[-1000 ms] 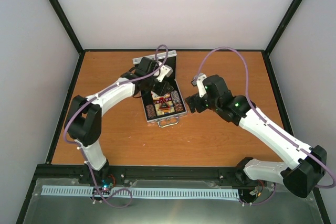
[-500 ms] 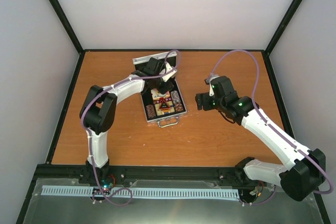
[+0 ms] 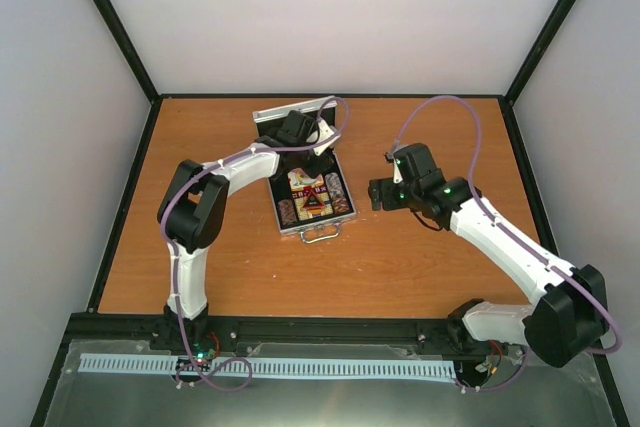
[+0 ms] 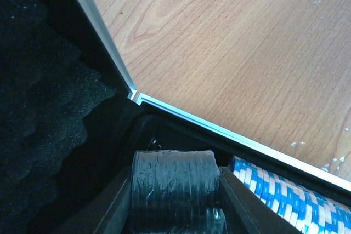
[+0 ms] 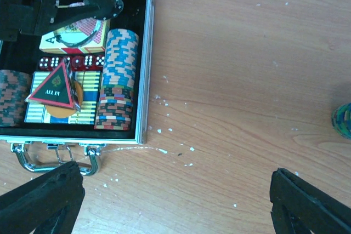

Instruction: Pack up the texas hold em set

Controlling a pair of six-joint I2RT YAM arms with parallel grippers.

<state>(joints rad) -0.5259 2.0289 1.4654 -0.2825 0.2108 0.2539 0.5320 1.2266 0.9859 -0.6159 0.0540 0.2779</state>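
The silver case [image 3: 312,230] lies open mid-table, its lid [image 3: 292,109] standing at the back with black foam [image 4: 44,108] inside. My left gripper [image 3: 308,155] reaches into the case's back end, shut on a dark wrapped chip stack [image 4: 173,182], next to a blue-and-white chip row [image 4: 274,195]. In the right wrist view the case holds a long chip row [image 5: 118,80], a card box [image 5: 77,34], red dice [image 5: 71,61], a triangular button [image 5: 55,87] on an orange disc [image 5: 60,110], and shows its metal handle [image 5: 55,157]. My right gripper [image 3: 378,193] hovers open to the right of the case.
A small green-and-blue chip stack [image 5: 343,120] stands on the bare wood at the right edge of the right wrist view. White specks dot the table [image 5: 164,130] beside the case. Black frame rails [image 3: 330,97] and grey walls enclose the table.
My left gripper has shifted toward the back of the case, its elbow swinging in and up. My right gripper has drawn back a little to the right of the case.
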